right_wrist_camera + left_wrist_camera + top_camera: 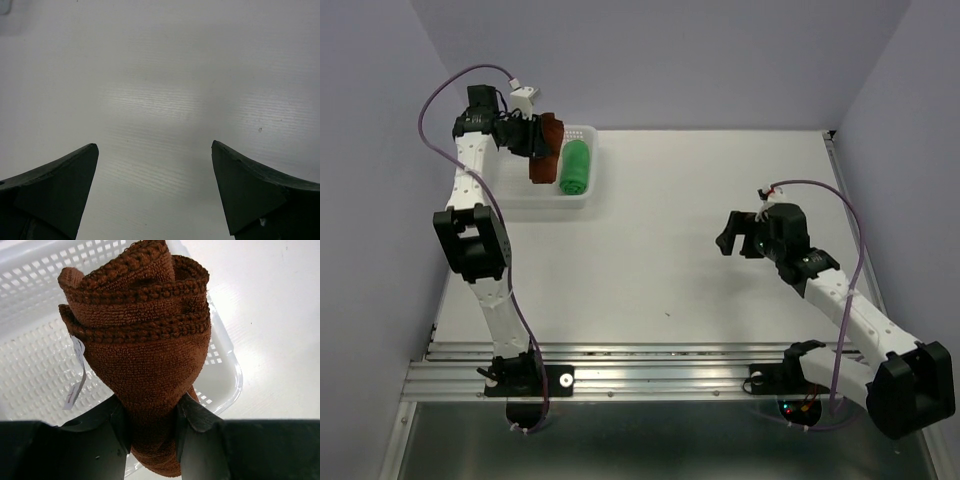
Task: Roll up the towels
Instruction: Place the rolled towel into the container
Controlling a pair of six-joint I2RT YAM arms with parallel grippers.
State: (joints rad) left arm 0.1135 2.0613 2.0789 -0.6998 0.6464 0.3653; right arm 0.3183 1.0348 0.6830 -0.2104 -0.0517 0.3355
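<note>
**Towel in the pinch, basket beneath**

Placing was the step in hand, as I judged it. The rust towel (145,365) was rolled into a tight bundle, its ridged edges stacked in layers at the top, and it hung above the white basket (30,340) at the far left of the table (670,250). The green towel (576,166) lay rolled inside that basket, along its right side, so I took the rolling itself to be all but done.

The left gripper (152,425) was pinching the rust towel near its lower end. Its jaws were drawn in close, one on each flank of the cloth, which bulged out above them. A small white tag (75,390) dangled from the towel's left side. From the overhead view I could not tell whether the roll touched the basket rim or hung clear of it.

The next move, to my mind, called for lowering the roll into the free space left of the green one, then spreading the jaws gently so the layers would not spring loose.

The right gripper (154,146) hovered over bare table, well apart from the basket, jaws spread wide and holding nothing.
</note>
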